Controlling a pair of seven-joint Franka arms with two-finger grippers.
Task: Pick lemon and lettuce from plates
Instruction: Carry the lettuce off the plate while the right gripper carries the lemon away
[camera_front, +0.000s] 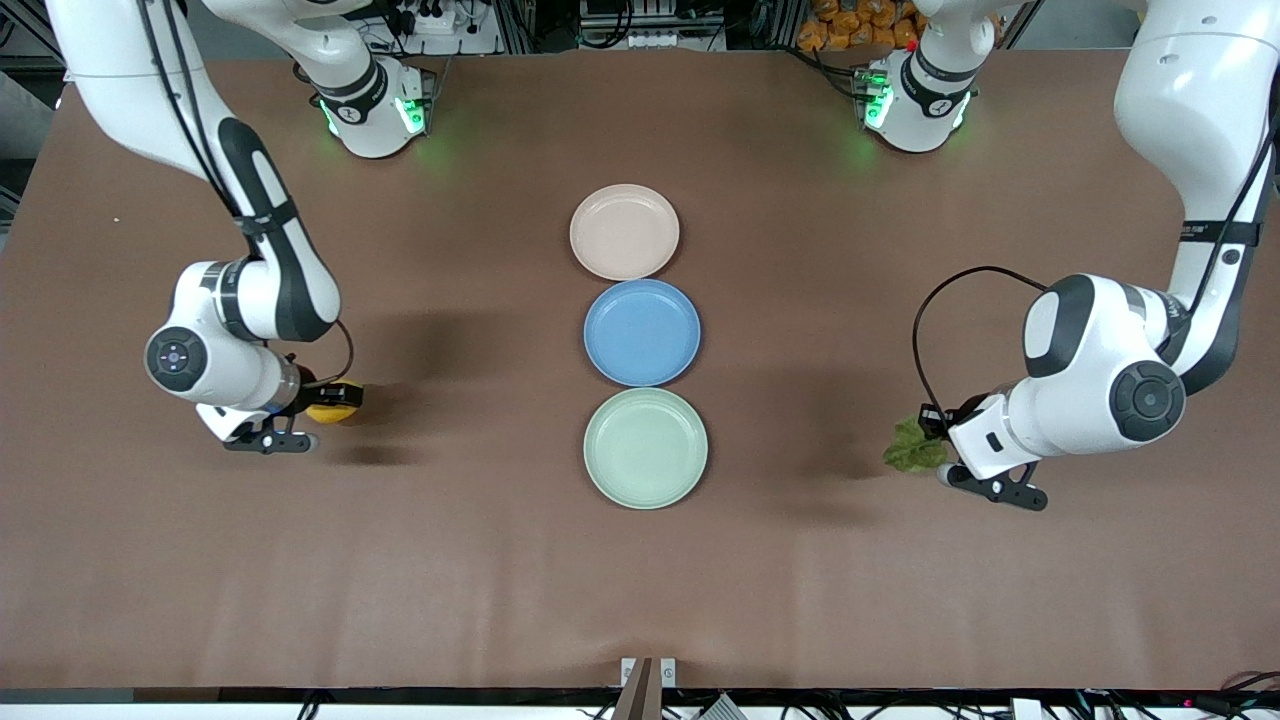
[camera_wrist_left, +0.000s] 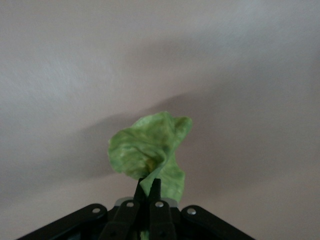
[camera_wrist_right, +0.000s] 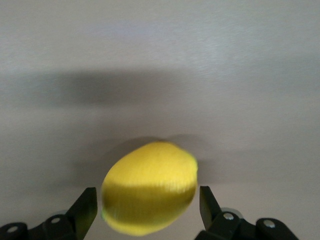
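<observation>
Bench (camera_front: 640, 600): brown, fills the front view. Right arm comes down the left of that frame, left arm down the right of it.

Three plates in a column, centre of frame, all bare: beige-pink plate (camera_front: 624, 231) at top, blue plate (camera_front: 642, 332) in the middle, mint plate (camera_front: 645, 447) at the bottom. Nothing left on either task plate, so I'd judge the picking itself done.

Right gripper (camera_front: 318, 408), mid-left of frame, low over bare bench toward the right arm's end. In its wrist view the jaws stand apart, one either side of the lemon (camera_wrist_right: 149, 194); whether they touch it I cannot tell. Lemon looks blurred there, with a shadow on the bench beneath. It sits square between the jaws, long axis running across from one jaw toward the other. Smooth bright yellow oval. My read: release in progress or imminent.

Left gripper (camera_wrist_left: 148, 186), lower right of the front frame, over bare bench toward the left arm's end. Jaws together, clamped on the lettuce (camera_wrist_left: 150, 152) by its bottom edge. Leaf stands out past the tips, curled and crinkled, light green, casting a shadow on the bench. Floppy; expect it to cling or flop on release.

Each arm has its own item.
</observation>
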